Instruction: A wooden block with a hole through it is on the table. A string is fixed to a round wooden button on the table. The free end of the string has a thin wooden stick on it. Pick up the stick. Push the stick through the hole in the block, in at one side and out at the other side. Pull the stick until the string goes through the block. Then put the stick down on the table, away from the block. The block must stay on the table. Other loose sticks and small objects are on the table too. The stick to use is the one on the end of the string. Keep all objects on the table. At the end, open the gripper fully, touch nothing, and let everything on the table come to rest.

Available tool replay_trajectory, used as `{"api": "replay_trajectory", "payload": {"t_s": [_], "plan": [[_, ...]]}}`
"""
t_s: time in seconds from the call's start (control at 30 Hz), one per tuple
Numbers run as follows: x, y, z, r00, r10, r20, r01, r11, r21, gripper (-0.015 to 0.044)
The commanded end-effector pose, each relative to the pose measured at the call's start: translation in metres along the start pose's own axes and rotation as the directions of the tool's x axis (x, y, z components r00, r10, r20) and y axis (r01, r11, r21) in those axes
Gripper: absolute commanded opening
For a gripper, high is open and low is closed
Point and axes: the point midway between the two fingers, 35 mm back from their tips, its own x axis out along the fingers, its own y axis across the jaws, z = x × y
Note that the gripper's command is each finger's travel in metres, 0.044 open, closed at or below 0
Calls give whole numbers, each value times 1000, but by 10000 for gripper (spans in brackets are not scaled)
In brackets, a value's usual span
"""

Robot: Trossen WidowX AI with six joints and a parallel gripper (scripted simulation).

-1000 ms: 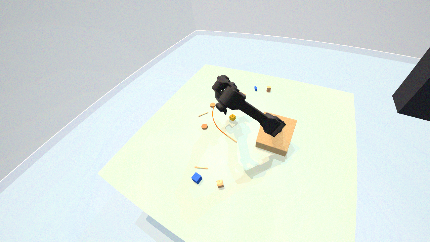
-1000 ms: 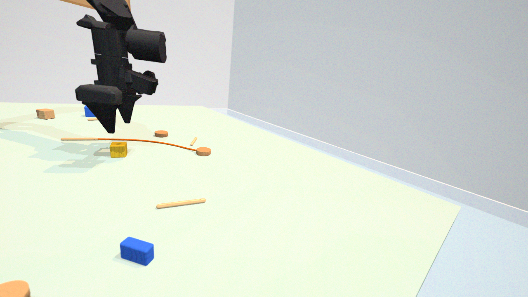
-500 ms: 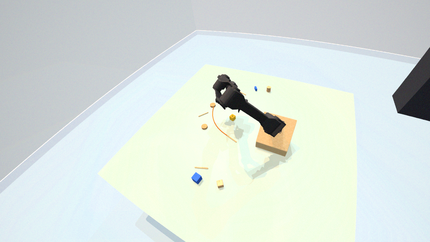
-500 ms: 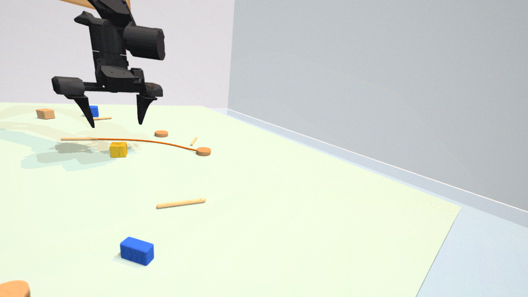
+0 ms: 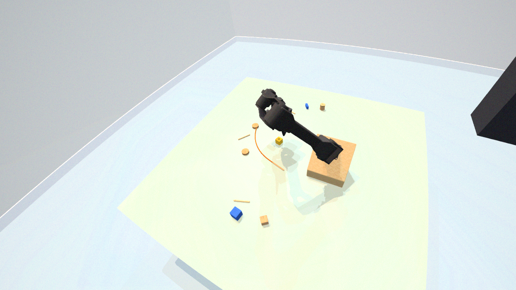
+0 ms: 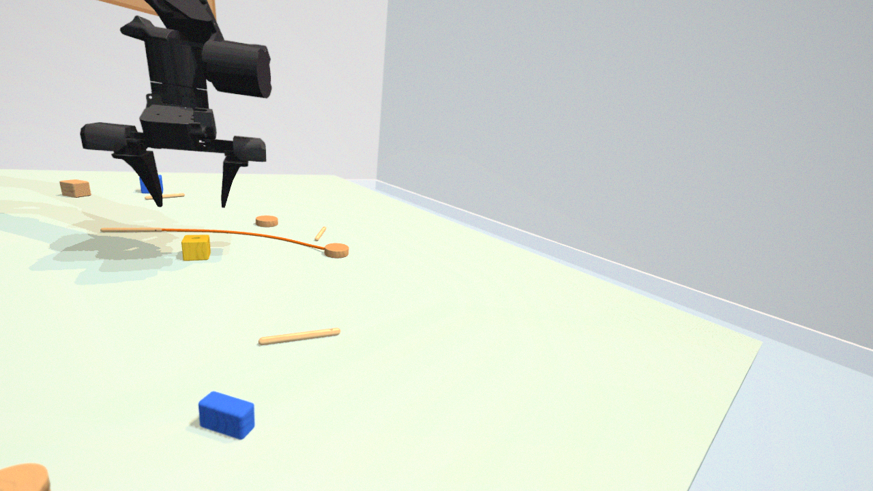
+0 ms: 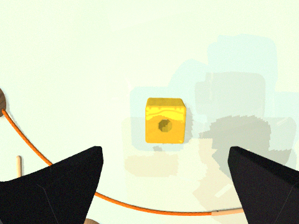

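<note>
The yellow block point(image 5: 277, 142) point(image 6: 196, 249) point(image 7: 153, 134) stands on the table with its hole facing up. The orange string point(image 5: 259, 150) point(image 6: 244, 233) point(image 7: 174, 213) curves over the table from the round button point(image 5: 254, 125) point(image 6: 336, 251) point(image 7: 1, 101) to the stick point(image 5: 278, 166) point(image 6: 129, 230) point(image 7: 228, 211). The stick lies flat, with nothing in the block's hole. My gripper point(image 6: 191, 206) point(image 7: 167, 155) points down, open and empty, above the table near the block. In the wrist view the right finger covers part of the stick. In the top view the arm hides most of the gripper.
A second button point(image 5: 245, 152) point(image 6: 267, 221) and a loose stick point(image 5: 244, 137) point(image 6: 320, 233) lie beside the string. Another stick point(image 5: 241, 201), a blue cube point(image 5: 236, 213) and a small wooden block point(image 5: 264, 220) lie farther off. A small blue block point(image 6: 226, 414) and a stick point(image 6: 299, 336) lie on the other side.
</note>
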Motion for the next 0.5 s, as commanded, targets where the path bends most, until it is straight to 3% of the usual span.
{"api": "replay_trajectory", "payload": {"t_s": [0.0,0.47], "plan": [[0,-1,0,1000,-3,3,3,1000,10,256],[6,0,0,1000,-3,3,3,1000,10,237]]}}
